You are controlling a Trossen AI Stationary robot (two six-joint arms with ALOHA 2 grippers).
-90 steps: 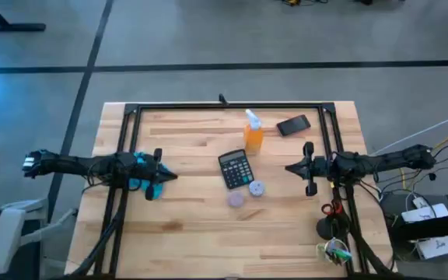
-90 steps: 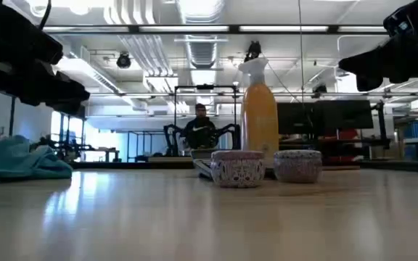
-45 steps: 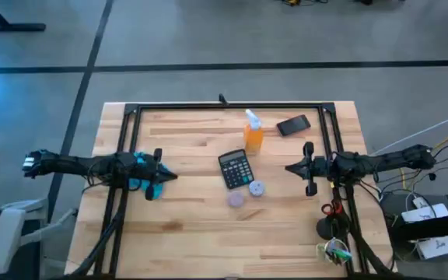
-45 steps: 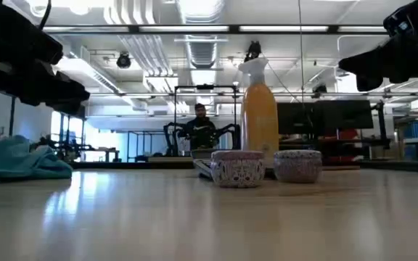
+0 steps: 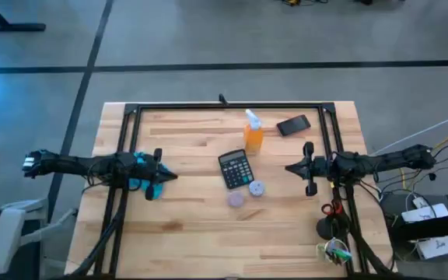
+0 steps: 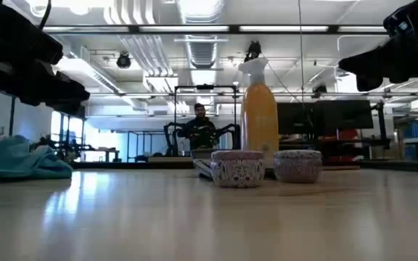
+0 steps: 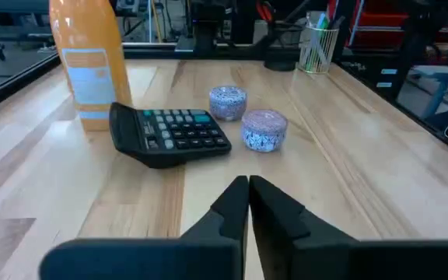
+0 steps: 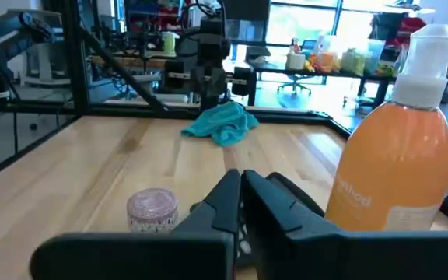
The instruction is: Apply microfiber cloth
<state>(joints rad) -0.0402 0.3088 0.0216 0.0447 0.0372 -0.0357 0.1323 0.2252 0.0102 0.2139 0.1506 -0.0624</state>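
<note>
Microfiber cloth lies bunched at the tabletop's 9 o'clock side, mostly hidden in the high view by the left arm above it; only teal patches show. Low view shows it as a heap resting on the wood, cut off at the frame edge. Left tool hangs over the cloth, fingers clenched tip to tip, grasping nothing. Right tool at 3 o'clock, likewise clenched and empty. Mid-tabletop: black calculator, orange spray bottle at its 12 o'clock, two small patterned tins at its 6 o'clock. Dark phone at approx. 1 o'clock; screen detail unreadable.
</note>
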